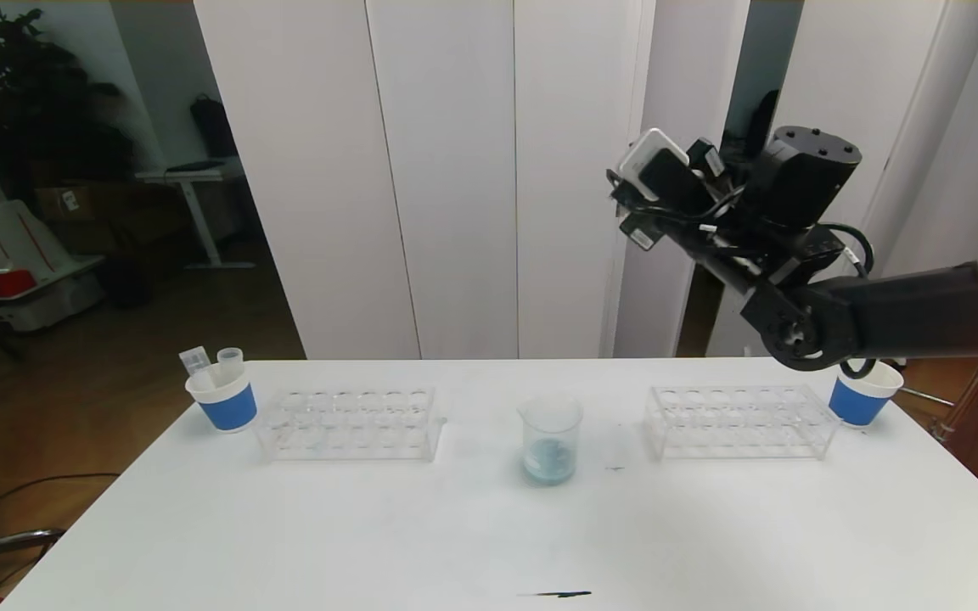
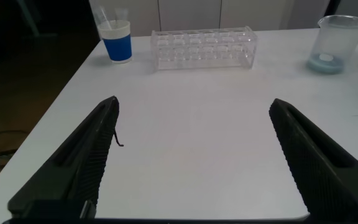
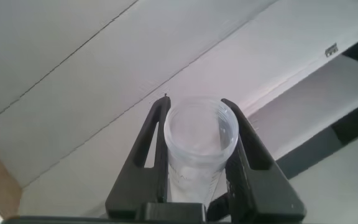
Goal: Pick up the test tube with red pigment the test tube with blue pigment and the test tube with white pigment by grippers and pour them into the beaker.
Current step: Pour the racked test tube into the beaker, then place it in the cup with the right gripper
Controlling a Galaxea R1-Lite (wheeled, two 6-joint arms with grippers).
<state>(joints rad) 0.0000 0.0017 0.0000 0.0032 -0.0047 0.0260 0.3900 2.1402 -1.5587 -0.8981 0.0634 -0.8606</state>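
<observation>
Between the closed right fingers point(image 3: 166, 155), a clear test tube point(image 3: 199, 146); left fingers point(image 2: 82, 162) apart.

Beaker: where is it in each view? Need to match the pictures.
Head view: beaker at table centre, between the two clear racks, bluish liquid at its bottom.
Left wrist view: beaker at the top right, beyond the left rack.
Right wrist view: not in it.
Shared landmark: left rack, beside the beaker in both.

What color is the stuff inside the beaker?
Pale blue, at the bottom of the beaker; head view shows it best.
</observation>
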